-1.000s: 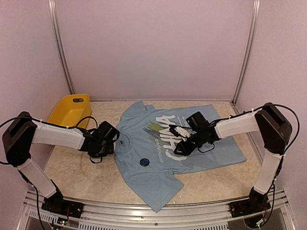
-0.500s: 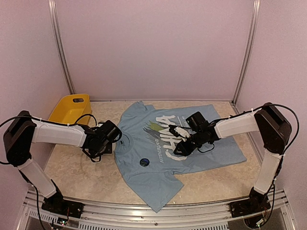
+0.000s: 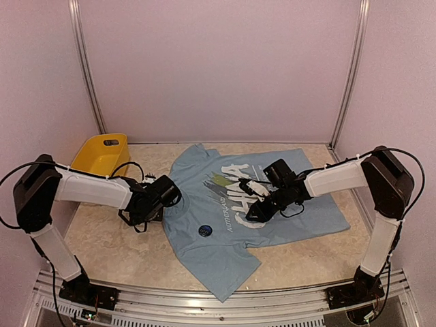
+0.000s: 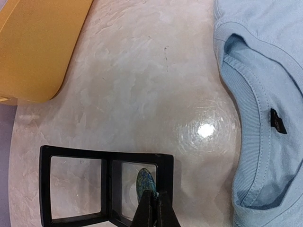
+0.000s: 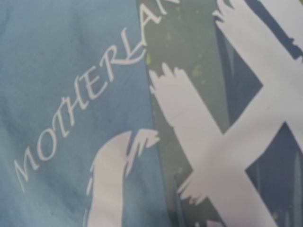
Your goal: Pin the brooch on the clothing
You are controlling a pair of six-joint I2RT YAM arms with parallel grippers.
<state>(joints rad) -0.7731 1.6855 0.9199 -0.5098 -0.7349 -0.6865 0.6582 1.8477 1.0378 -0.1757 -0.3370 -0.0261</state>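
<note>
Nearest, a dark round badge (image 3: 205, 231) lying on the light blue T-shirt (image 3: 293, 218), spread flat. Just beside the collar, left gripper (image 4: 152, 195) pinched together, tips on a brooch (image 4: 143, 178) in the right compartment of a black tray (image 4: 75, 152), possibly nipping its edge. Further over, right gripper (image 3: 254, 209) low on the chest print, fingers apart, how wide impossible to tell. Farthest, a yellow bin (image 3: 101, 155).

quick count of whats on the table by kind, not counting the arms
T-shirt: 1
black tray: 1
yellow bin: 1
brooches: 2 (brooch on the shirt, brooch in the tray)
total: 5
</note>
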